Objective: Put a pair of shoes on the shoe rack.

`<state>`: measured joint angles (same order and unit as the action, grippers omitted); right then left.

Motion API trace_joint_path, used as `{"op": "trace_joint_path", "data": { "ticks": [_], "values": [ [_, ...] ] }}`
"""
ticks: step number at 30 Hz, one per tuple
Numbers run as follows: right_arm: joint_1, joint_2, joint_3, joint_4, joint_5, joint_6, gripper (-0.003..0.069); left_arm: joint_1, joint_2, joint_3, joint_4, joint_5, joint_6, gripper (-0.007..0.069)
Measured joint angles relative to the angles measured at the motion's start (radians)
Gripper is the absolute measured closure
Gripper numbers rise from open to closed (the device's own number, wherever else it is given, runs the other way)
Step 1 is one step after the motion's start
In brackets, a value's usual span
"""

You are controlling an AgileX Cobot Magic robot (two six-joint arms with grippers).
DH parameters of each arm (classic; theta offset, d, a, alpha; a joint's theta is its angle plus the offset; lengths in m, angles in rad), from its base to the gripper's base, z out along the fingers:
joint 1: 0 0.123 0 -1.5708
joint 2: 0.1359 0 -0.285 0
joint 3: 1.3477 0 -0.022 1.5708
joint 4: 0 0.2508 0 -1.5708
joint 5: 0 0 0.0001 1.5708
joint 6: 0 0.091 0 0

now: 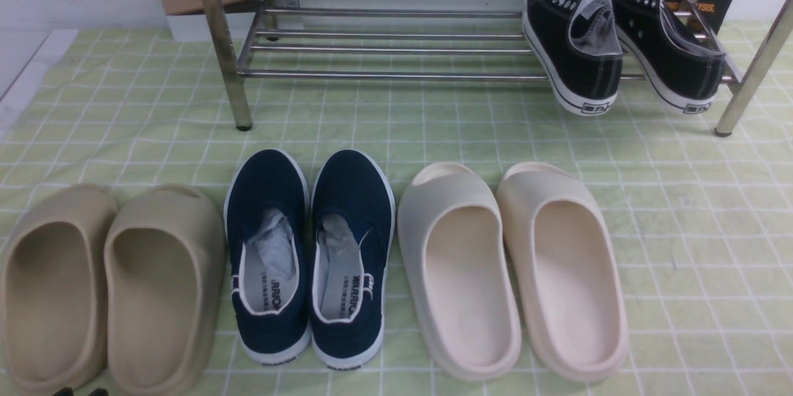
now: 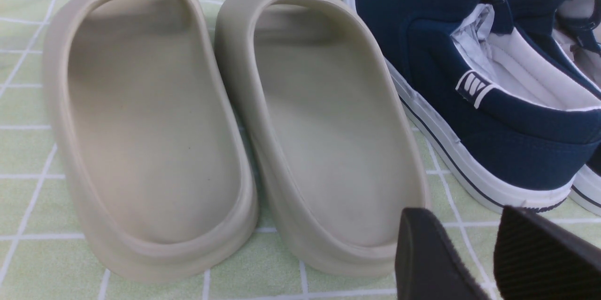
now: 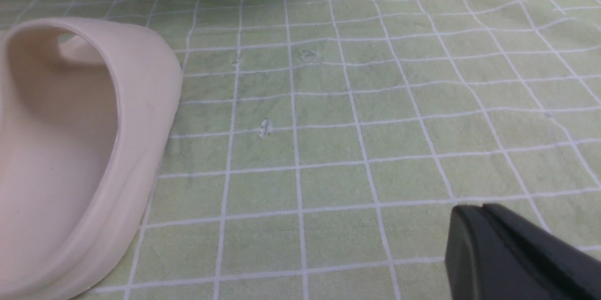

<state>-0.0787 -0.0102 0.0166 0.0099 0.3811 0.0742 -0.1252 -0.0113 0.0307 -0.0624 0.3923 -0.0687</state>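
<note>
Sneakers [image 1: 619,43], the black canvas pair with white laces, already sit at the right end of the shoe rack [image 1: 384,43], toes inward and heels hanging over the front bar, both tilted down toward the bench [image 1: 681,210] with its green checked cloth. So the placing looks done; what remains, I judge, is backing off cleanly and perhaps seating the heels further in so neither slips off the bar.

The left pincer [image 2: 483,253] hangs low beside the tan foam slides [image 2: 235,126] with its two dark fingers parted and nothing between them, the navy slip-ons [image 2: 469,88] just beyond. The right pincer [image 3: 512,253] hovers over bare cloth near a cream slide [image 3: 70,150], its fingers pressed together and empty. Any nudge should push the heels straight inward, gently, without dragging either shoe sideways.
</note>
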Motion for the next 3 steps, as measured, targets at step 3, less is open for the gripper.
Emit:
{"op": "trace_joint_path", "data": {
  "ticks": [3],
  "values": [
    [0.0, 0.0, 0.0, 0.0, 0.0, -0.001, 0.0643, 0.0, 0.0, 0.0, 0.0, 0.0, 0.0, 0.0386]
  ]
}}
